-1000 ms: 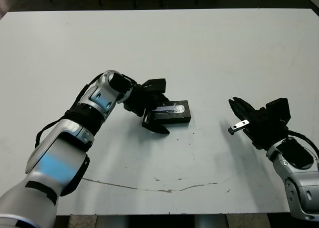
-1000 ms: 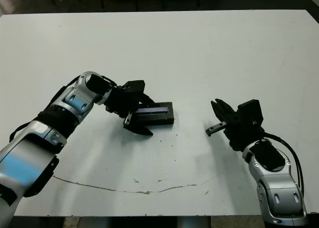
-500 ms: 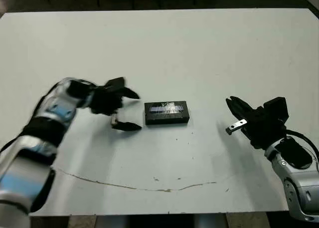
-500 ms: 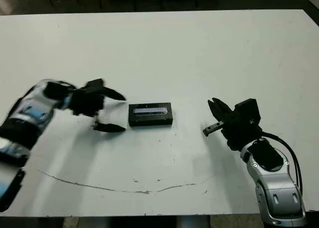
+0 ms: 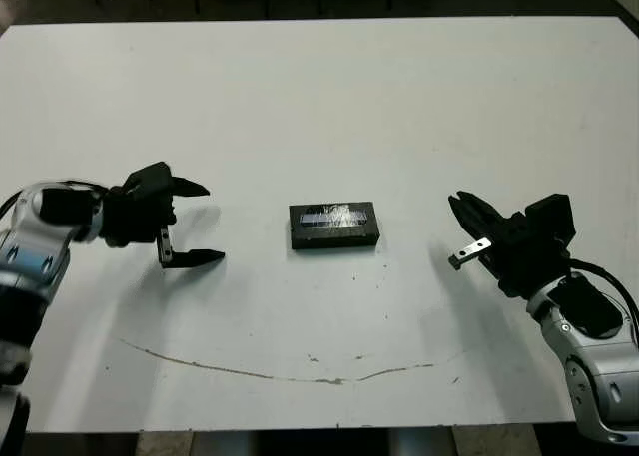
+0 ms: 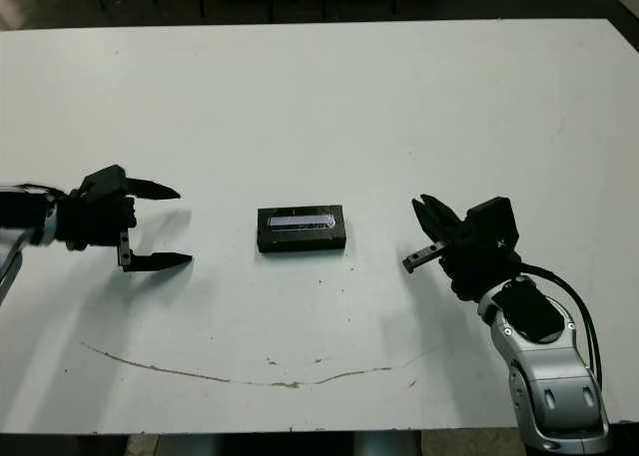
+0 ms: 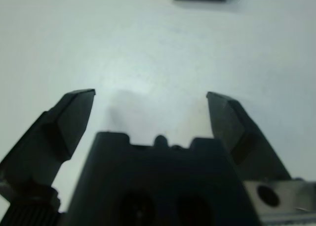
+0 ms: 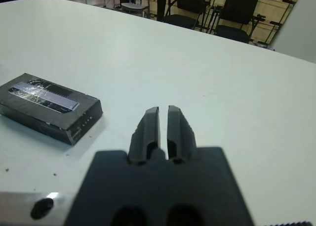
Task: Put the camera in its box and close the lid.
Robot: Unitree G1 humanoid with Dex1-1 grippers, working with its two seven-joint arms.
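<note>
So the box (image 5: pixel 334 227) sits in the middle of the white tabletop (image 5: pixel 399 97) with the lid (image 5: pixel 332 216) already seated flat on top, shiny label facing up. You can't see the camera anywhere, and there's nothing else loose out there, so my guess is it's inside the closed box — can't confirm that from outside though.

The left gripper (image 5: pixel 190 224) hangs well off to one side of the box, jaws spread wide with nothing between them. From its own wrist view the box is just a dark sliver far out ahead of the open jaws, way past the tips. Nothing touching.

The right gripper (image 5: pixel 461 230) is on the other side, also well apart from the box. Its jaws are pressed together, only a hairline slit between them, holding nothing. In the right wrist view the box lies ahead and off to one side of the closed jaws, and the lid looks level and flush on all the edges I can see from there.

Progress-wise, this looks basically done to me — lid on, both arms clear of it. The only thing I'd maybe still want is a light press on the lid if it isn't fully seated, but I see no gap or tilt. If there's anything left, it's just parking the arms.
</note>
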